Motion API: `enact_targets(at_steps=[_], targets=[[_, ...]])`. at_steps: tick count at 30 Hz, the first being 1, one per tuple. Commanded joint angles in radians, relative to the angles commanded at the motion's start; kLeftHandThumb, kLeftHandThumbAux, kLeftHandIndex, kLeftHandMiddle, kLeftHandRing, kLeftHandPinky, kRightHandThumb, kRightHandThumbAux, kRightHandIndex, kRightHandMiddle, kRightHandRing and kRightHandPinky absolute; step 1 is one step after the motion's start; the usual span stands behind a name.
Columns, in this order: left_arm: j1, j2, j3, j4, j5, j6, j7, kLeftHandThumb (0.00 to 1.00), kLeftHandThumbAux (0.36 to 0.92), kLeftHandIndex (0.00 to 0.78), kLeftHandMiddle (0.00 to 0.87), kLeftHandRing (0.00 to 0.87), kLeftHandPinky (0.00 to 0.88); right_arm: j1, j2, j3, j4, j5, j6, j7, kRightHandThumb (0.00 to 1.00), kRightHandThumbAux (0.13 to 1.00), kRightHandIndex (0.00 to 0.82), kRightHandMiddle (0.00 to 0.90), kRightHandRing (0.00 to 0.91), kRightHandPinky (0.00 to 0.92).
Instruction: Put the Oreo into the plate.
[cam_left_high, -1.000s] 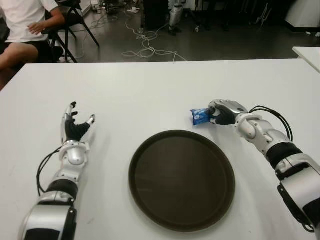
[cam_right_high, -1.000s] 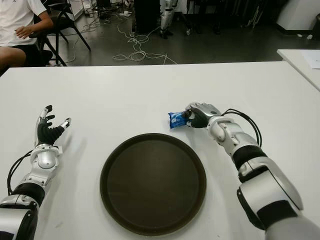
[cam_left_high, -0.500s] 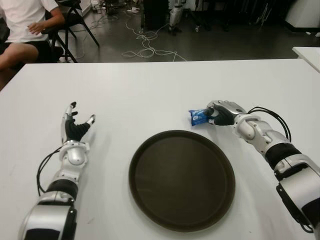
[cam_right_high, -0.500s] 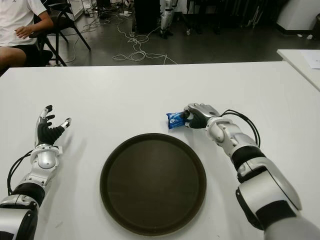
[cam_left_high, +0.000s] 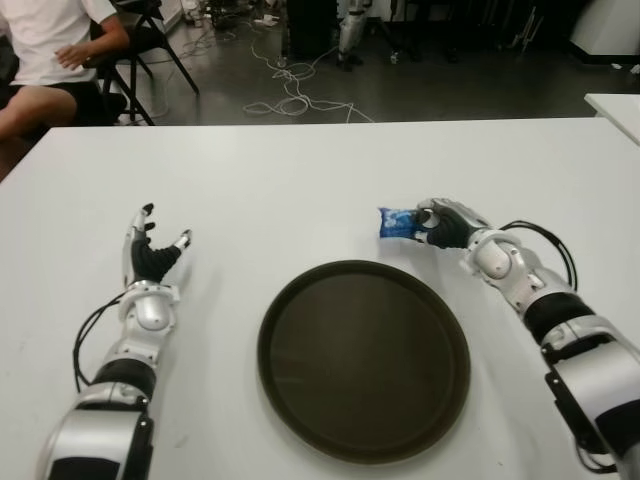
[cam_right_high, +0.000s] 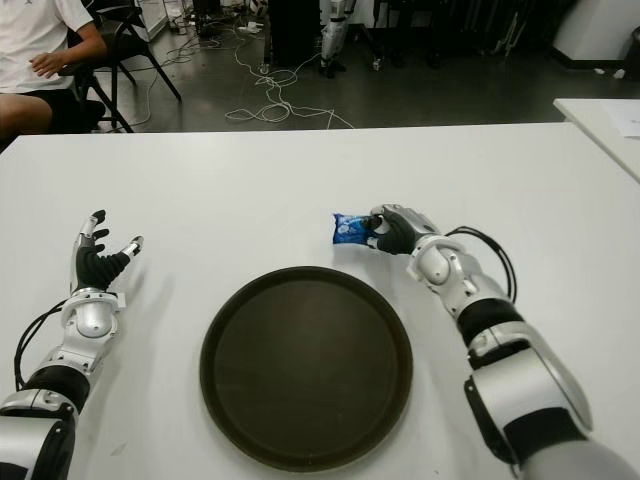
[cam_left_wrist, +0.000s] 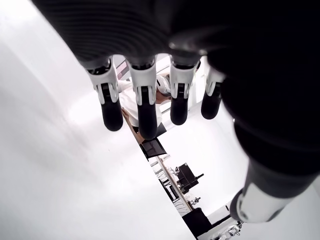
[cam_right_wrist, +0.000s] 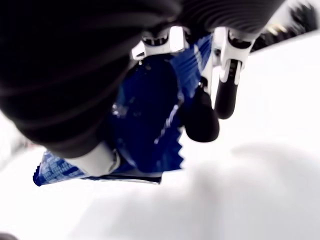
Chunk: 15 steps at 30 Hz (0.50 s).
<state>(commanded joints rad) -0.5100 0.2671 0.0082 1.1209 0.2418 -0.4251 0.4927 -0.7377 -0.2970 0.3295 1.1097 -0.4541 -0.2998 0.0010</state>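
The Oreo (cam_left_high: 398, 222) is a small blue packet, and my right hand (cam_left_high: 436, 225) is shut on it, holding it just above the white table (cam_left_high: 300, 170) behind the plate's far right rim. The right wrist view shows the blue wrapper (cam_right_wrist: 150, 115) pinched between thumb and fingers. A round dark brown plate (cam_left_high: 364, 357) with nothing in it lies on the table in front of me. At the left of the table my left hand (cam_left_high: 150, 255) shows with its fingers spread upward and nothing in it.
A seated person (cam_left_high: 50, 50) and black chairs are beyond the table's far left corner. Cables (cam_left_high: 290, 95) lie on the floor behind the table. Another white table's corner (cam_left_high: 615, 105) shows at the right.
My right hand has lifted the Oreo packet slightly off the table and carried it a little farther away. The left hand has not moved.
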Motion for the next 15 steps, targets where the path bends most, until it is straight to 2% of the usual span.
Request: enact_targets(at_steps=[5,15], targets=[[-0.001,-0.001,0.001,-0.001,0.002,0.002,0.002,0.203,0.705,0.067,0.115,0.114,0.112,0.009,0.010,-0.024,-0.013,0.026,0.011,0.004,0.702,0.722,0.437,0.785,0.772,0.750],[-0.007,-0.004,0.004,0.005,-0.002,0.007,0.002,0.220,0.712,0.069,0.128,0.142,0.181,0.023,0.021,-0.057,-0.036,0.057,0.019,-0.002,0.701,0.723,0.438,0.791,0.779,0.761]])
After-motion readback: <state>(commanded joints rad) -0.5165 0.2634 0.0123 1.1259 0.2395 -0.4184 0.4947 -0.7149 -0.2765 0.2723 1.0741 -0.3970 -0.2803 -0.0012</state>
